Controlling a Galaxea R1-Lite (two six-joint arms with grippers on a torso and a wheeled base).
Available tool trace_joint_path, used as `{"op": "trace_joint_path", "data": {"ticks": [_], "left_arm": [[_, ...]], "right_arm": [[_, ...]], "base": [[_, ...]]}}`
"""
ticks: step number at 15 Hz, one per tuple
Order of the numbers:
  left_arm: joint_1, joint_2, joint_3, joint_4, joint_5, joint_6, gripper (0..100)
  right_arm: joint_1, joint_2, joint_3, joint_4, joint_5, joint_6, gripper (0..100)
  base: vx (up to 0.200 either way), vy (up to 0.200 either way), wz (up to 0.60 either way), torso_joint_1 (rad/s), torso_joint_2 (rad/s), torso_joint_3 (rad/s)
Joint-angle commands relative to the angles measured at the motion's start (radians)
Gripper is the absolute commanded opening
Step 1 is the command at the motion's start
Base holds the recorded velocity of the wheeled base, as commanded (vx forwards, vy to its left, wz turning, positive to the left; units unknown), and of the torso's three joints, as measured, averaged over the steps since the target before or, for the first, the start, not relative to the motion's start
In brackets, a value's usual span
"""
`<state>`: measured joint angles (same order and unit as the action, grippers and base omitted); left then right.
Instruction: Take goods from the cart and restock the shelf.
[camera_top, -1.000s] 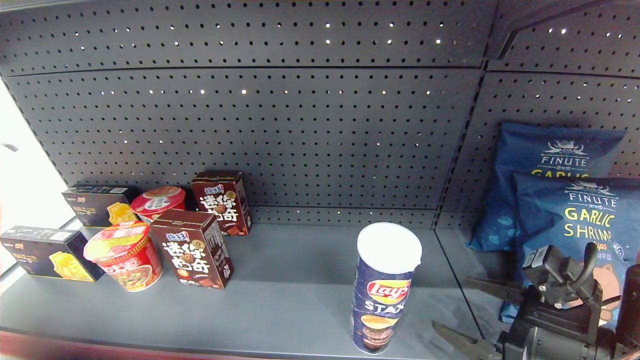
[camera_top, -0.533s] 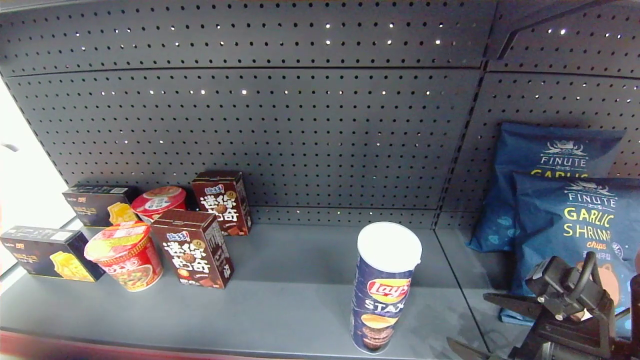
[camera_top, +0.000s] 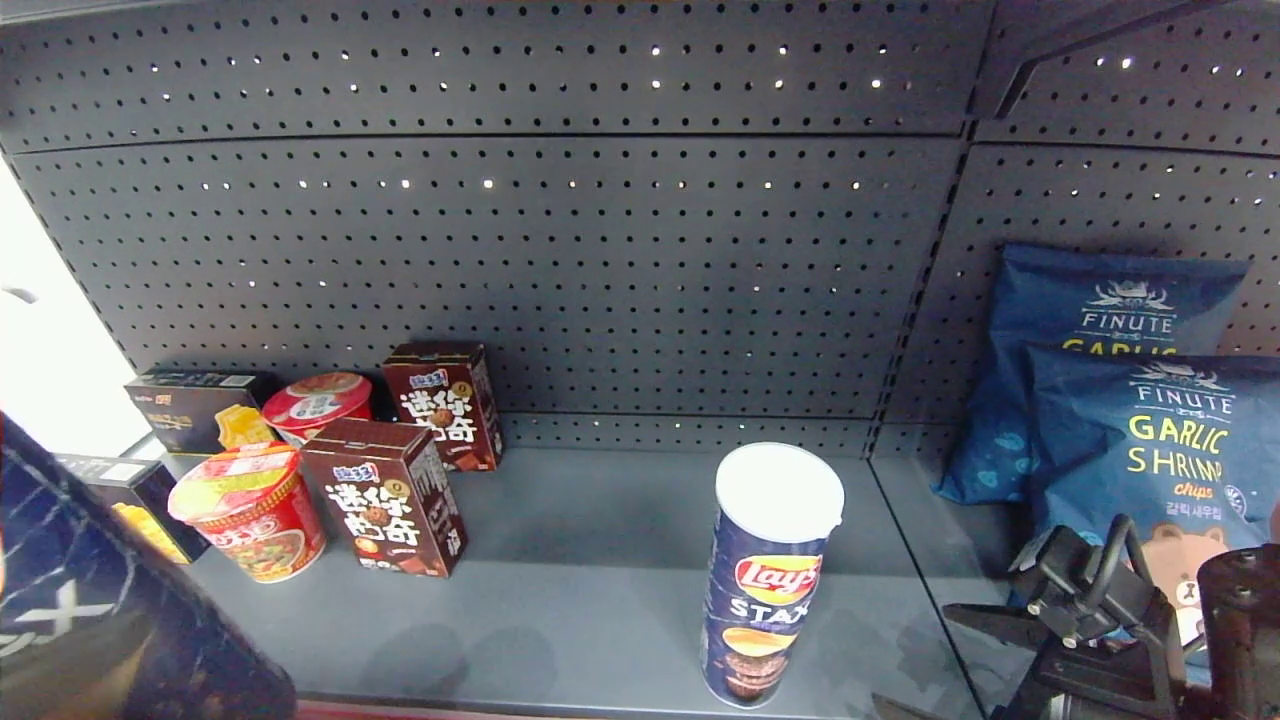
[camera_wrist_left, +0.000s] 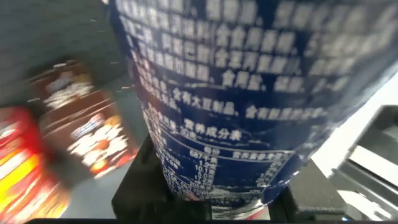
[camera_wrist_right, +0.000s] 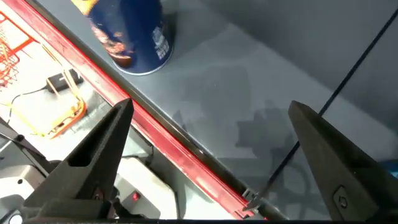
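Observation:
A dark blue chip can (camera_top: 770, 575) with a white lid stands upright near the front of the grey shelf (camera_top: 600, 590); its base also appears in the right wrist view (camera_wrist_right: 134, 34). A second dark blue can (camera_top: 90, 620) rises at the lower left, in front of the shelf's left end. My left gripper (camera_wrist_left: 217, 199) is shut on that can (camera_wrist_left: 249, 106), whose printed side looms close in the left wrist view. My right gripper (camera_top: 935, 665) hangs open and holds nothing at the shelf's front right, to the right of the standing can, fingers (camera_wrist_right: 93, 162) spread wide over the shelf edge.
Two brown boxes (camera_top: 385, 495), two red cup noodles (camera_top: 250, 510) and black boxes (camera_top: 195, 410) crowd the shelf's left end. Blue shrimp chip bags (camera_top: 1150, 450) lean in the right bay. A red strip (camera_wrist_right: 155, 130) marks the shelf's front edge. Bare shelf lies between boxes and can.
The held can has come up into the head view at the lower left, covering part of the front black box. My right gripper has sunk a little lower.

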<state>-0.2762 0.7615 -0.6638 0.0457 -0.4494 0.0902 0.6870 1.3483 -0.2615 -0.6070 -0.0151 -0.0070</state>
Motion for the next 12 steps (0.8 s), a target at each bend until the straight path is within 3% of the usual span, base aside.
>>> {"op": "trace_joint_path", "data": {"ticks": [1, 3, 4, 7, 9, 12], "left_arm": [[-0.006, 0.208, -0.037, -0.078, -0.042, 0.002, 0], [-0.052, 0.371, -0.043, -0.257, -0.045, -0.004, 0], [-0.063, 0.423, -0.049, -0.297, -0.045, -0.004, 0], [-0.112, 0.581, -0.106, -0.339, -0.071, -0.009, 0], [-0.113, 0.667, -0.129, -0.349, -0.098, -0.007, 0], [-0.118, 0.823, -0.155, -0.514, -0.106, -0.006, 0]], "right_arm": [[-0.006, 0.006, 0.001, 0.000, 0.000, 0.005, 100], [-0.015, 0.008, -0.005, 0.000, -0.003, 0.032, 100], [-0.015, 0.008, -0.008, 0.000, -0.003, 0.032, 100], [-0.017, 0.011, -0.013, 0.000, -0.003, 0.032, 100], [-0.020, 0.014, -0.025, 0.000, -0.002, 0.032, 100], [-0.029, 0.011, -0.030, 0.000, -0.002, 0.033, 100]], "base": [[0.000, 0.000, 0.00, 0.000, 0.00, 0.000], [0.000, 0.000, 0.00, 0.000, 0.00, 0.000], [0.000, 0.000, 0.00, 0.000, 0.00, 0.000], [0.000, 0.000, 0.00, 0.000, 0.00, 0.000], [0.000, 0.000, 0.00, 0.000, 0.00, 0.000], [0.000, 0.000, 0.00, 0.000, 0.00, 0.000]]}}
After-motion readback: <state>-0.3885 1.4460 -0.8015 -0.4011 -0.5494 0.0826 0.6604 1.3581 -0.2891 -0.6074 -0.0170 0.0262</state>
